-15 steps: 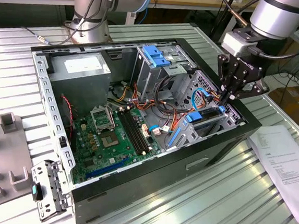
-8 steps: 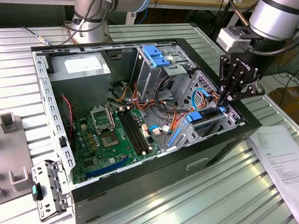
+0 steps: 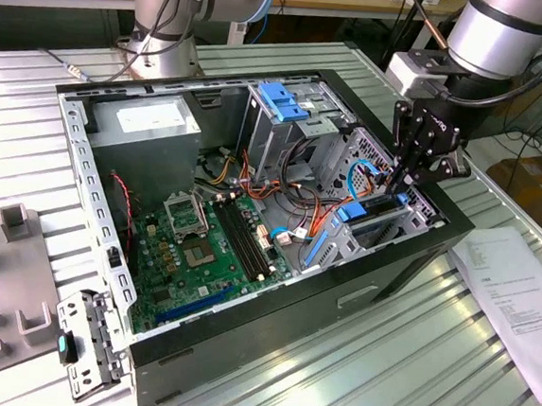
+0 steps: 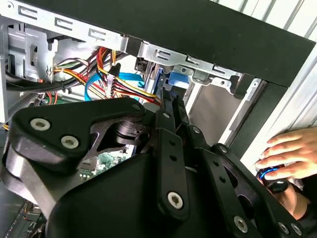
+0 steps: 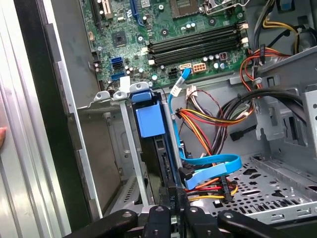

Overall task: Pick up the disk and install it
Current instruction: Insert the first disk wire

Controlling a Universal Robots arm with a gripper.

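Blue plastic marks the disk (image 3: 372,215) in the exterior view, right of centre: it stands on edge in the drive bay at the near right corner of the open computer case (image 3: 270,326), its blue carrier front pointing toward the motherboard (image 3: 212,245). The black hand (image 3: 412,174) hangs just above the disk's far end, fingers pointing down and drawn close together around the disk's upper edge; it appears closed on the disk, though the contact itself is hidden by the linkages. In the first wrist view the blue carrier tab (image 5: 149,119) sits in the middle of the frame with the dark disk body running down toward the fingertips (image 5: 174,199) at the bottom edge, beside a light blue data cable (image 5: 213,166) and a bundle of red, yellow and black power wires (image 5: 208,116). In the second wrist view the black linkages cover the lower frame, and a person's hand (image 4: 290,153) rests at the right edge outside the case.

Judging by this, the pick-up is done and the install step is under way, with the disk largely inside its bay. The next move likely calls for a straight push along the bay rails, keeping the disk square and clear of the cables beside it.
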